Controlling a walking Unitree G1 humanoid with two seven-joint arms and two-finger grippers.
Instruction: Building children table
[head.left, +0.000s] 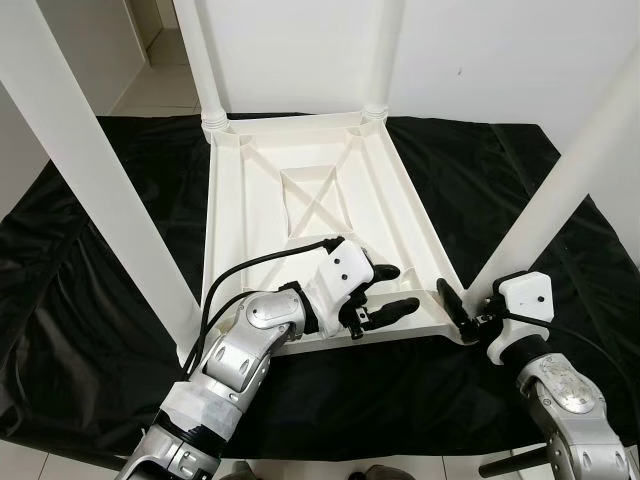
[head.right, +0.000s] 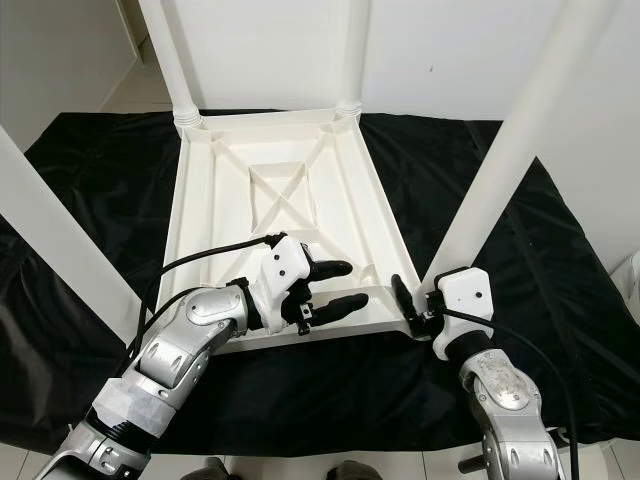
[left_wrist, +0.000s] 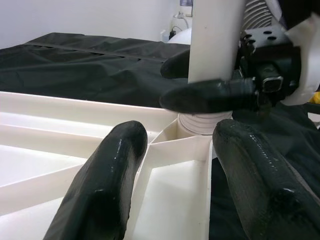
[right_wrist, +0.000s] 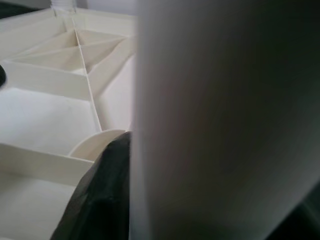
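On the black cloth (head.left: 100, 300) ahead of us lies the white tabletop (head.left: 310, 230), upside down, its ribbed underside facing up with a crossed brace at the middle. We count four white legs standing up from its corners: far left leg (head.left: 200, 60), far right leg (head.left: 385, 55), near left leg (head.left: 95, 175) and near right leg (head.left: 555, 195), the near pair leaning out toward the camera.

Our left gripper (head.left: 385, 290) sits over the near edge of the tabletop, forearm bent inward from the left and wrist turned right. Its two black fingers (left_wrist: 107, 185) are parted with nothing between them, pointing toward the near right corner; from its wrist camera they frame the ribbed corner socket.

Our right gripper (head.left: 462, 308) comes up from the near right, at the foot of the near right leg where it meets the tabletop. The left wrist view shows its fingers on either side of that leg, closed against it. From its own wrist camera the leg looms close and blurred beside one dark finger (right_wrist: 102, 195).

Pale floor tiles (head.left: 150, 85) show at far left, beyond the cloth.
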